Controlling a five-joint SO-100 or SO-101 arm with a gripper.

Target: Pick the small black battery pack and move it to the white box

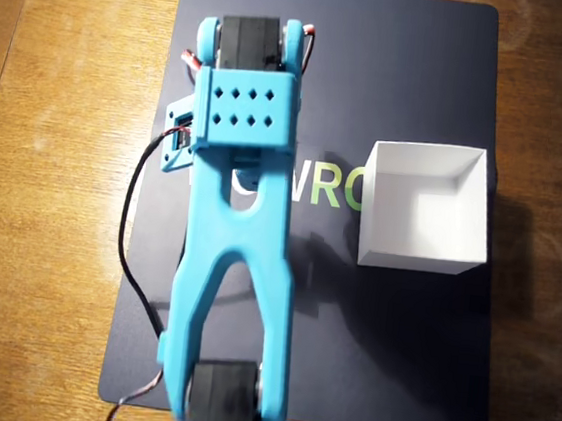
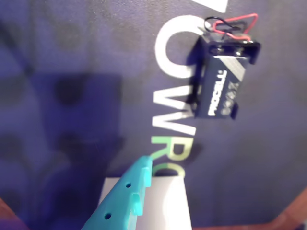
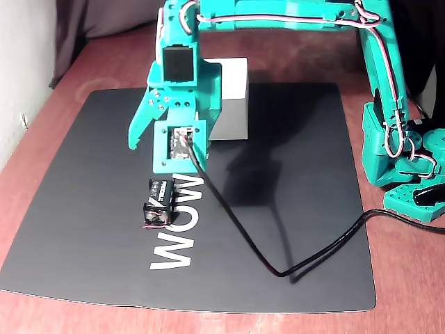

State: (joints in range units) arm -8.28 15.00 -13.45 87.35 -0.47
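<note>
**Battery pack lies on the mat while the arm hangs above it**

Nearest the lens in the wrist view is a single turquoise plastic finger (image 2: 125,196) of the two-finger gripper (image 3: 142,136), rising from the bottom edge with small holes along it. Its partner is out of sight there, and the fixed view shows one pointed finger sloping down to the left of the wrist block with nothing between the jaws. Whether the jaws are spread or closed cannot be told from these views, but they grasp nothing.

Going left to right in the fixed view: the small black rectangular battery pack (image 3: 156,203) lies flat on the dark mat (image 3: 292,209), just left of the white lettering printed on it and below the gripper, apart from it. In the wrist view the battery pack (image 2: 224,81) shows white lettering on its side and thin red and black wires looped at its upper end. Next comes a black cable (image 3: 236,229) trailing from the wrist across the mat to the right. The square white cardboard box (image 3: 233,104) stands upright behind the wrist block, partly hidden by it. At far right sits the turquoise arm base (image 3: 403,160) on the brown wooden table (image 3: 410,278).

In the overhead view the blue-looking arm (image 1: 239,226) covers the battery pack wholly. The open white box (image 1: 425,208) stands to the right of the arm, well apart from it.
</note>
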